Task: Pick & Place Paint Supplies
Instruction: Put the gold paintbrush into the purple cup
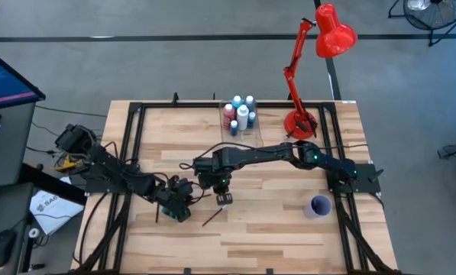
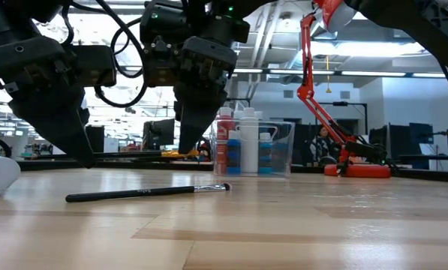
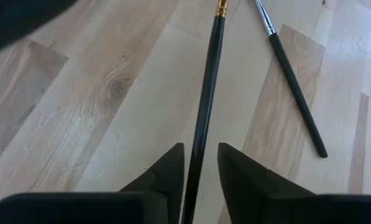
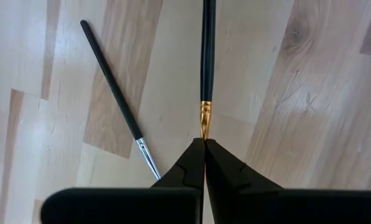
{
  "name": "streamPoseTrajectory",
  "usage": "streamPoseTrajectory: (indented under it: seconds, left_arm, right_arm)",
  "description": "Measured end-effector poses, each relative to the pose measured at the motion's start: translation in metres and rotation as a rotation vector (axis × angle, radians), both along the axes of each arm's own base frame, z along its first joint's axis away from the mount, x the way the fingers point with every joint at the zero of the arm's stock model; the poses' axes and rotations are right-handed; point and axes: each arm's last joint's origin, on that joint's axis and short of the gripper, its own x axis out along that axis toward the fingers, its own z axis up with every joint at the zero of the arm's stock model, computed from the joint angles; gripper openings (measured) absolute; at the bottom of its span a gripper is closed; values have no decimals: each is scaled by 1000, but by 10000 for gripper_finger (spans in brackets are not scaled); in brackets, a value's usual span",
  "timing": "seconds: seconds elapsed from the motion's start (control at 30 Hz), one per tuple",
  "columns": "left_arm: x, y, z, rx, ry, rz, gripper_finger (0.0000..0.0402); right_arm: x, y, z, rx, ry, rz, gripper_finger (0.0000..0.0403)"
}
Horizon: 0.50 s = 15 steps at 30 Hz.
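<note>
Right wrist view: right pincer (image 4: 204,144) pinches the gold-ferruled paintbrush (image 4: 207,56); left pincer (image 3: 201,158), narrow around its handle, may tug it loose.

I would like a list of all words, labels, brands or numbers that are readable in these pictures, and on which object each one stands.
Nothing can be read for certain.
White sheet on the floor left of the table: dark print, too small to read.
Paint bottles: labels too blurred to read.
Paintbrush on the table: faint marking on the handle, unreadable.
Blue screen: no readable text.

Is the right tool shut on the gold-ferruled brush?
Yes: the right tool pinches the brush at its tip, fingers pressed together.
</note>
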Motion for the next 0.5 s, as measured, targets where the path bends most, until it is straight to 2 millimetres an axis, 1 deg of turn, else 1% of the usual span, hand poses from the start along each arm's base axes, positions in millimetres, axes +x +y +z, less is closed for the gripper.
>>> streamPoseTrajectory:
  seconds: [0.1,0.23,0.5]
  left_arm:
    - [0,0,0,-2,2,-2,62]
    - [0,-1,0,-28,11,-22,16]
    - [0,-2,0,-54,21,-32,7]
  right_arm:
    - [0,0,0,1,0,-5,0]
    - [1,0,1,2,-10,-6,0]
    - [2,1,1,27,-17,-8,0]
